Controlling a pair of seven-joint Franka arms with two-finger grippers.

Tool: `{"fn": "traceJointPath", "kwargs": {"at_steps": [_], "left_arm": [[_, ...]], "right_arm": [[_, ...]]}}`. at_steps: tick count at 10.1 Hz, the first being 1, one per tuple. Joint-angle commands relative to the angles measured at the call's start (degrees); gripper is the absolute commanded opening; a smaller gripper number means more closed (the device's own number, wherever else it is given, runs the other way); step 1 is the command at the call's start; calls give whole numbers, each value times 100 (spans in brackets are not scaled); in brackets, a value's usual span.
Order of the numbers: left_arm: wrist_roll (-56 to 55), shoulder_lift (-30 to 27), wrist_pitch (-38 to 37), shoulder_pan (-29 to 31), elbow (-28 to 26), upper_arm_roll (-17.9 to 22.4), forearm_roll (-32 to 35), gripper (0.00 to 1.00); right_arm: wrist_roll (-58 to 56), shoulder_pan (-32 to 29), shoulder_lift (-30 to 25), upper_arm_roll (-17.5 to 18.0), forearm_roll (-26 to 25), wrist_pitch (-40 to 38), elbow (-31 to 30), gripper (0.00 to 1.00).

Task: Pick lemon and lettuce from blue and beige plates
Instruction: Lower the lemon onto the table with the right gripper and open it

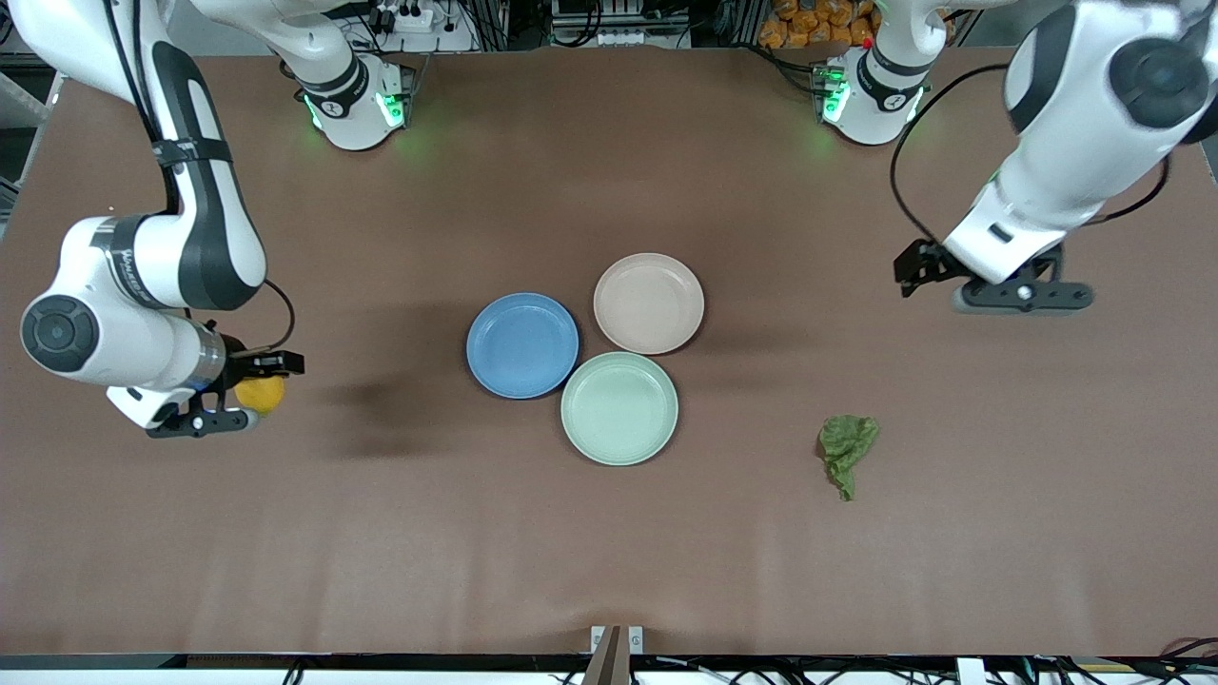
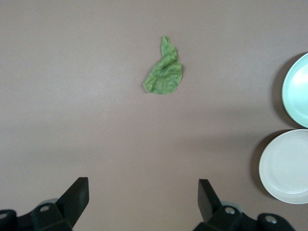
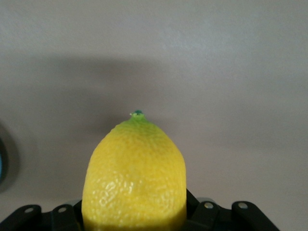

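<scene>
Over table [image 1: 400, 533]: lemon [image 1: 262, 394] in right claw [image 1: 221, 407]

Two white robot arms with black joints reach down from bases along the top of the front view. The right arm, based at upper left, bends out to the left edge of the frame, its wrist turned sideways. The right gripper [image 1: 249, 395] sits at middle left, raised above the bench [image 1: 609, 552], its fingers clamped on the lemon [image 1: 260, 393]. The left arm, based at upper right, folds down from the upper right corner. The left gripper [image 1: 1023, 297] hangs at middle right, above the bench, its black fingers [image 2: 77, 195] spread wide apart and holding nothing.
</scene>
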Motion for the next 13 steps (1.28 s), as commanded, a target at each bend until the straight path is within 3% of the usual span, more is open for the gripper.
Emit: {"fn": "traceJointPath", "kwargs": {"at_steps": [1, 7, 8, 11, 13], "left_arm": [[24, 57, -560, 67, 634, 2, -151, 100], [-20, 31, -1272, 172, 1347, 28, -125, 100], [-3, 40, -1361, 94, 1435, 124, -116, 100], [-3, 31, -1791, -740, 1585, 1089, -142, 100], [-3, 31, -1950, -707, 1594, 1092, -125, 100]], "right_arm": [[-94, -165, -513, 65, -104, 775, -1027, 51], [-279, -279, -444, 74, -96, 2797, -2304, 51], [-279, -288, -348, 74, -96, 3001, -2367, 51], [-279, -279, -14, 83, -96, 3319, -2376, 51], [-270, -271, 267, 92, -87, 3591, -2376, 51]]}}
